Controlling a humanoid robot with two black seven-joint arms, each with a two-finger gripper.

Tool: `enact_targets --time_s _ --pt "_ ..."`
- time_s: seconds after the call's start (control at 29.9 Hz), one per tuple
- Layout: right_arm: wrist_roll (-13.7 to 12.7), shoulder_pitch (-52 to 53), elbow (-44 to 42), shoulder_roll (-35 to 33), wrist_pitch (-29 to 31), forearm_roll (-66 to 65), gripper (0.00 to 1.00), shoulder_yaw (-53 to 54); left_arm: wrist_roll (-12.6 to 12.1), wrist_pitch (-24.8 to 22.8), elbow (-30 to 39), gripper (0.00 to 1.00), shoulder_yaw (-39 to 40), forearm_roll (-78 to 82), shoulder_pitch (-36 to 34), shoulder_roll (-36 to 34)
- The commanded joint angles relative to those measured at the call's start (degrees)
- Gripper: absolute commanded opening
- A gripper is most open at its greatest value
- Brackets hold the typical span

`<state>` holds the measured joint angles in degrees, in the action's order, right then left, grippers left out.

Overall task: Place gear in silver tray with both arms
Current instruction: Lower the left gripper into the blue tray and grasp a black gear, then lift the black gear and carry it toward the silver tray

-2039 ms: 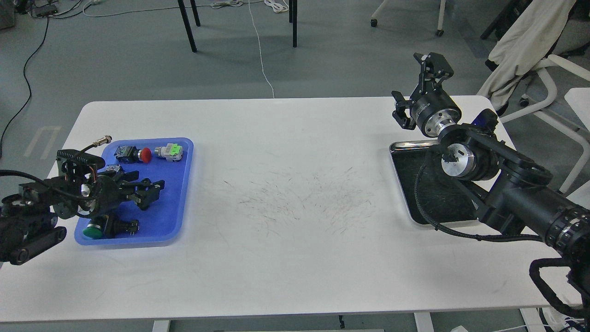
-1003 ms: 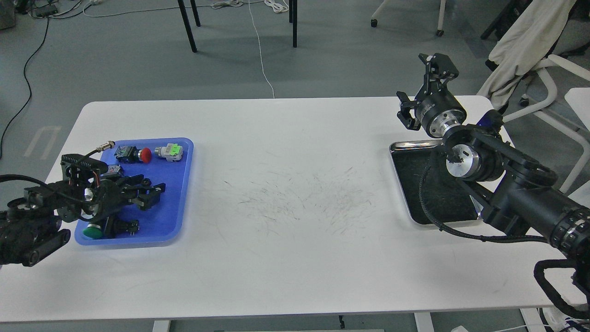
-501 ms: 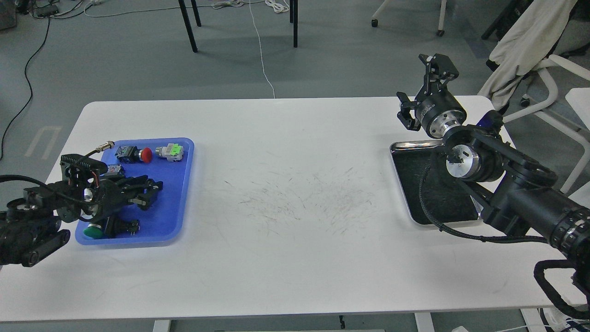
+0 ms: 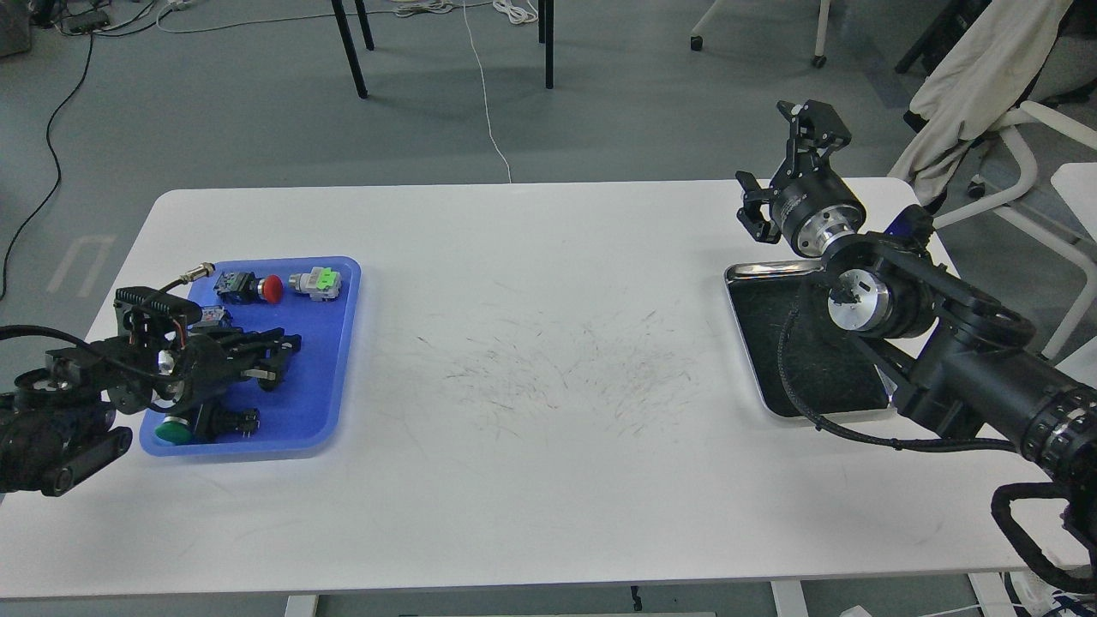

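The silver tray (image 4: 771,270) lies at the right of the white table with a dark, scratched, bare bottom. My right gripper (image 4: 782,163) is raised above the tray's far left corner, open and empty. My left gripper (image 4: 272,356) lies low inside the blue tray (image 4: 338,343) at the left, with its fingers (image 4: 287,343) drawn close together around a small black part, the gear (image 4: 257,373), which is mostly hidden by them.
The blue tray also holds a red-capped push button (image 4: 257,287), a grey and green switch (image 4: 315,281) and a green-capped button (image 4: 176,428). Above its far left rim is the metal connector of my left gripper's cable. Chairs stand beyond the table's right end.
My left gripper's fingers have closed in from wide apart to nearly together and sunk slightly in the blue tray. My right gripper has shifted a little to the right and stayed open.
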<state>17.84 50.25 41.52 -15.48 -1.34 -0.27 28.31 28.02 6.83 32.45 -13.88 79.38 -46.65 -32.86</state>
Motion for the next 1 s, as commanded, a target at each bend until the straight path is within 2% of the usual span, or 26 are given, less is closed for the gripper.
enact_targets --time_s 0.0,0.33,0.6,0.77,0.97 --pt "0.0 0.0 0.0 -0.1 0.0 0.0 0.99 0.0 0.0 0.0 -0.2 0.11 -0.1 0.2 0.1 -0.1" --pt "0.0 -0.2 0.0 0.0 -0.1 -0.3 0.98 0.0 0.0 -0.2 0.2 0.08 0.8 -0.3 -1.2 -1.3" --pt "0.1 -0.4 -0.1 0.0 0.0 -0.4 0.98 0.0 0.0 -1.7 2.1 0.08 1.4 -7.0 -3.5 -3.7" --pt "0.0 -0.5 -0.1 0.1 0.0 -0.5 0.98 0.0 0.0 -5.6 8.1 0.08 4.6 -11.6 -7.8 -6.2" --pt "0.1 -0.6 -0.1 0.4 0.0 -0.5 0.99 0.0 0.0 -6.9 14.0 0.08 5.7 -13.1 -13.0 -5.9"
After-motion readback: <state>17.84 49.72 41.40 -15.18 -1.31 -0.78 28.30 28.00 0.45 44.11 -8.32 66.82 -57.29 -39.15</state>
